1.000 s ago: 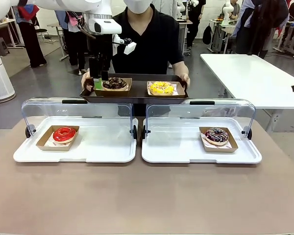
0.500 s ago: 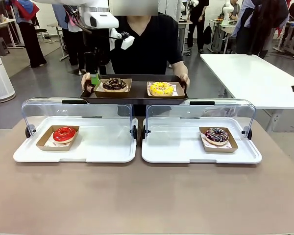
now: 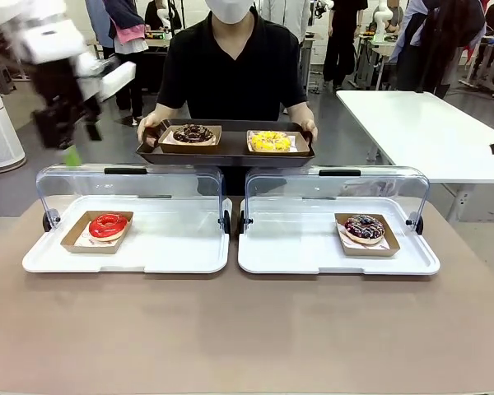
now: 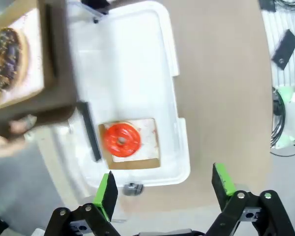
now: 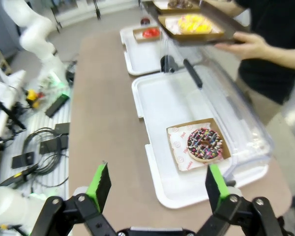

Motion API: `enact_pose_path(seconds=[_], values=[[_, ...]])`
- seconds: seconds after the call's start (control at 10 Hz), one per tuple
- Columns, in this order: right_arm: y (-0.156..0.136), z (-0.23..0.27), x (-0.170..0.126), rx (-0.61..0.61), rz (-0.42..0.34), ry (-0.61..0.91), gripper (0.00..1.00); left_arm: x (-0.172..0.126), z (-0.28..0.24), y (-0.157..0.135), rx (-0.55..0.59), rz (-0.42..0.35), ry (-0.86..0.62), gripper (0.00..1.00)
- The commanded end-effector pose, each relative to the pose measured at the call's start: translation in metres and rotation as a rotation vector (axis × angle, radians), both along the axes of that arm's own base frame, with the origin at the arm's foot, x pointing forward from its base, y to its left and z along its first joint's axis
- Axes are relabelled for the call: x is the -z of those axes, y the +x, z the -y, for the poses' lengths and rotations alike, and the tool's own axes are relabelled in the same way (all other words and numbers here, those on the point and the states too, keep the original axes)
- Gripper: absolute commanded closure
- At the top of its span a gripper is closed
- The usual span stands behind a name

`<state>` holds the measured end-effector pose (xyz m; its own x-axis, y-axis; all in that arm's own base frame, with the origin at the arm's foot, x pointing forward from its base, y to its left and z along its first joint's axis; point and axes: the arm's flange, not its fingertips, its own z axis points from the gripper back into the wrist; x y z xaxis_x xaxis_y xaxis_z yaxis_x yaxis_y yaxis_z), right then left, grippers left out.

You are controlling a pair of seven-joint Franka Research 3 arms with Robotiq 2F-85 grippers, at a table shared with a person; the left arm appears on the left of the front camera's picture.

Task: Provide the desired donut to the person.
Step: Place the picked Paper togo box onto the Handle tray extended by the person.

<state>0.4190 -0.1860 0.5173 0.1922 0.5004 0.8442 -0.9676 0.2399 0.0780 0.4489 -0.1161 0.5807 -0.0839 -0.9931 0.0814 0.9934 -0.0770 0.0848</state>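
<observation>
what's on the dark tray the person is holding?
Two donuts, each on its own brown paper tray: a chocolate donut at picture left and a yellow donut at right, on the dark tray. The tray's underside is hidden.

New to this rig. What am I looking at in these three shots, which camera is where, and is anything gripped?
Two robot arms share a table with a person. The front view looks across the table from the robot's side. The other two views come from cameras on each wrist, looking along the green-padded fingers.

On the table are two white trays with clear lids raised: the left one holds a red donut, the right one a sprinkled chocolate donut.

The person holds a dark tray carrying a chocolate donut and a yellow donut.

The left gripper is open above the red donut; the right gripper is open too. Neither holds anything.
</observation>
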Motion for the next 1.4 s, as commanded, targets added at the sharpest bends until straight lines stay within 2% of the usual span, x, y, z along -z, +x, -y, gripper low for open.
enact_pose_path(seconds=[0.0, 0.3, 0.5, 1.2, 1.3], values=[[0.001, -0.002, 0.000, -0.005, -0.001, 0.003, 0.00, 0.035, -0.029, -0.016, -0.007, 0.001, -0.082, 0.00], [0.001, -0.002, 0.000, -0.005, -0.001, 0.003, 0.00, 0.043, -0.055, -0.019, -0.010, -0.011, -0.127, 0.00], [0.001, -0.002, 0.000, -0.005, -0.001, 0.003, 0.00, 0.045, -0.048, -0.023, -0.035, -0.039, -0.090, 0.00], [0.001, -0.002, 0.000, -0.005, -0.001, 0.003, 0.00, 0.047, -0.055, -0.019, -0.040, -0.030, -0.092, 0.00], [0.001, -0.002, 0.000, -0.005, -0.001, 0.003, 0.00, 0.042, -0.073, -0.021, -0.012, -0.050, -0.290, 0.00]])
